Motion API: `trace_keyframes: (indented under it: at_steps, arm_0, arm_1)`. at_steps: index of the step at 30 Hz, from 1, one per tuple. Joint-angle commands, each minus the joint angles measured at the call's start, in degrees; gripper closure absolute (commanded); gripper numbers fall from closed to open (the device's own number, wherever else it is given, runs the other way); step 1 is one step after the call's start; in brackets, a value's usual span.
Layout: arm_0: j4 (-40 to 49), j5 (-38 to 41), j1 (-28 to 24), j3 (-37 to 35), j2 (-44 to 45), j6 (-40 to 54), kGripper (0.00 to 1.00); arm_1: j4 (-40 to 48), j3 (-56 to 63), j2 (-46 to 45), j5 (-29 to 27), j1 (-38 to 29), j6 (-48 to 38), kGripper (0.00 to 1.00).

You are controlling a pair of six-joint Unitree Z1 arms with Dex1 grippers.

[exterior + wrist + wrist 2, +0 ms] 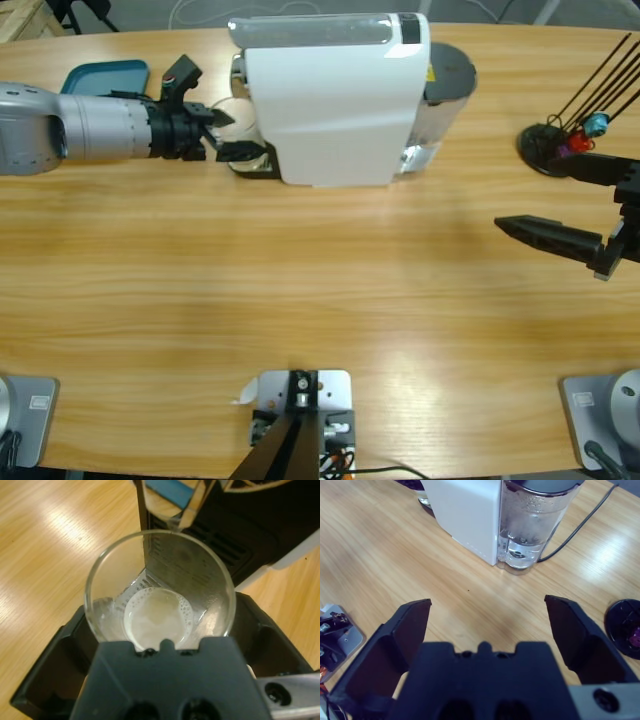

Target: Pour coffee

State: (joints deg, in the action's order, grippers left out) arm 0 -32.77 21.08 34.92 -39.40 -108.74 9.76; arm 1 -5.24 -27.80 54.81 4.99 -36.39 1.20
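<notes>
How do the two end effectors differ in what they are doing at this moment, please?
The left end effector has its black jaws around a clear glass cup beside the white coffee machine; the right end effector holds nothing, its jaws spread wide over bare wooden table. The left is at the machine; the right is away from it. Both are black and two-jawed.

Landmark: coffee machine. Front side, toward the camera: bare table, wide open for passage. Its left end is blocked: left gripper sits there around a glass, hard against the machine. Teal tray further left. Its right end: water tank attached, cable trailing off it. Well right: black stand, right gripper spread wide.
</notes>
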Motion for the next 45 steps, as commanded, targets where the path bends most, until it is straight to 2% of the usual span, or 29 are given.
trace_keyframes:
  at_steps: [1, 4, 9, 10, 11, 18, 23, 28, 33, 40, 45]
  arm_0:
    - [-0.89, 1.52, -0.77, -1.82, -3.41, 0.17, 0.165]
    - [-0.89, 2.35, -0.78, -2.05, -3.32, 0.17, 0.197]
    - [-0.89, 4.33, -0.77, -2.24, -3.58, 0.17, 0.543]
    - [-0.89, 5.09, -0.78, -2.17, -3.53, 0.24, 0.688]
    - [-0.89, 5.79, -0.82, -2.17, -3.48, 0.26, 0.767]
    - [-0.59, 5.74, -0.78, -1.62, -1.95, 0.17, 0.763]
    - [1.99, -7.76, -1.56, 1.17, 6.00, 0.15, 0.751]
    - [1.94, -11.13, -7.31, 4.02, 12.59, -3.13, 0.750]
    - [-1.86, -12.91, -16.62, 9.22, 16.09, -11.01, 0.750]
    - [-7.20, -13.00, -26.47, 14.42, 13.43, -15.69, 0.750]
    - [-13.63, -13.45, -29.89, 14.44, 9.02, -15.91, 0.750]
  arm_1:
    - [0.83, 1.99, 0.26, 0.81, -0.70, 0.65, 0.000]
    - [0.85, 1.96, 0.54, 0.81, -0.70, 0.65, 0.000]
    - [1.01, 1.96, 0.73, 0.81, -0.70, 0.65, 0.000]
    - [1.02, 1.96, 0.79, 0.81, -0.70, 0.65, 0.000]
    - [1.02, 1.96, 0.91, 0.81, -0.70, 0.65, 0.000]
    - [1.02, 1.96, 1.08, 1.34, -0.70, 0.65, 0.000]
    - [1.02, 1.94, 0.93, 1.34, -0.70, 0.65, 0.000]
    - [1.08, 2.04, 0.38, 1.34, -0.70, 0.65, 0.000]
    - [1.11, 2.06, 0.12, 1.34, -0.70, 0.65, 0.000]
    - [1.11, 2.11, 0.14, 1.78, -0.70, 0.65, 0.000]
    - [1.11, 2.08, 0.12, 1.78, -0.88, 0.65, 0.000]
